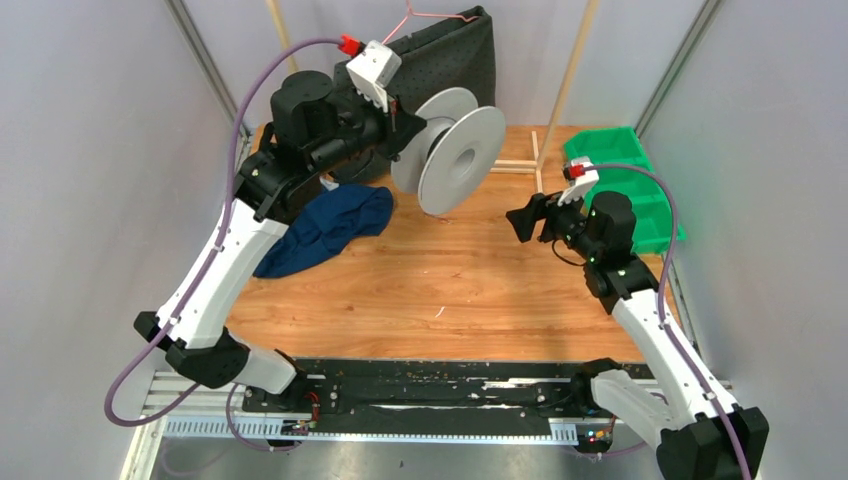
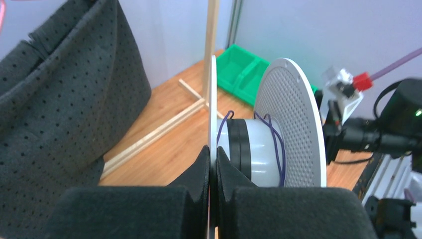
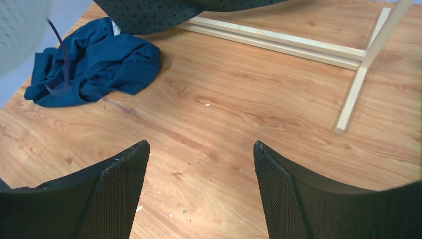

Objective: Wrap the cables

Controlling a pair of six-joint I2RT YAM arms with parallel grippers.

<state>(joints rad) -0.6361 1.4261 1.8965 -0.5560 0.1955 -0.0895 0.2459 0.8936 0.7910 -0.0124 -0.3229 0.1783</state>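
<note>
My left claw is clamped shut on the thin rim of one flange of the grey-white spool, holding it off the counter towards the far edge, left of the middle, its flanges standing on edge; the cable, a very thin dark wire, lies in a few loose loops around the spool's hub between the two flanges; from my right wrist I see one strand hanging down from the spool over the blue cloth; that cloth lies crumpled near the left edge of the counter. My right claw hangs near the right edge, its jaws wide apart and nothing between them, well apart from the spool; the green bin sits just behind it in the far right corner; a dark perforated fabric hangs at the far edge behind the spool.
</note>
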